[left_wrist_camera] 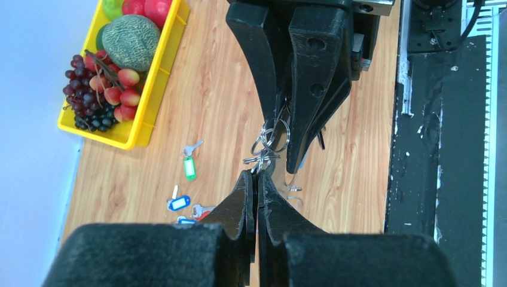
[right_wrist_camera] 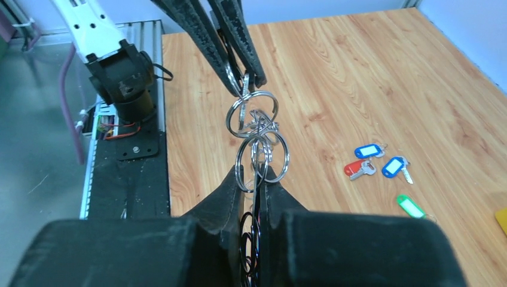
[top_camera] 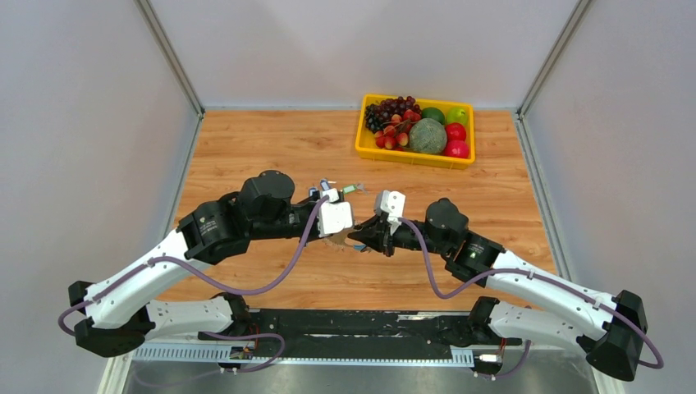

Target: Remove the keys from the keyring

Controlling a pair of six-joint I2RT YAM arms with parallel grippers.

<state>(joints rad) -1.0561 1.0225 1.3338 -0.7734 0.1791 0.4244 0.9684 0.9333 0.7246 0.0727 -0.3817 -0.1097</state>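
A cluster of linked silver rings, the keyring [right_wrist_camera: 254,116], hangs in the air between my two grippers; it also shows in the left wrist view [left_wrist_camera: 272,136]. My left gripper [left_wrist_camera: 258,174] is shut on one end of the cluster, and my right gripper [right_wrist_camera: 257,174] is shut on rings at the other end. In the top view the two grippers [top_camera: 354,238] [top_camera: 371,238] meet tip to tip above the table's middle. Loose keys lie on the wood: a green-tagged key [left_wrist_camera: 189,168], a blue-tagged key [left_wrist_camera: 179,203], a red-tagged key [right_wrist_camera: 357,169] and another blue one [right_wrist_camera: 393,167].
A yellow tray [top_camera: 361,141] with grapes, a melon [top_camera: 428,135] and other fruit stands at the back right. The black base rail [top_camera: 369,324] runs along the near edge. Grey walls close in both sides.
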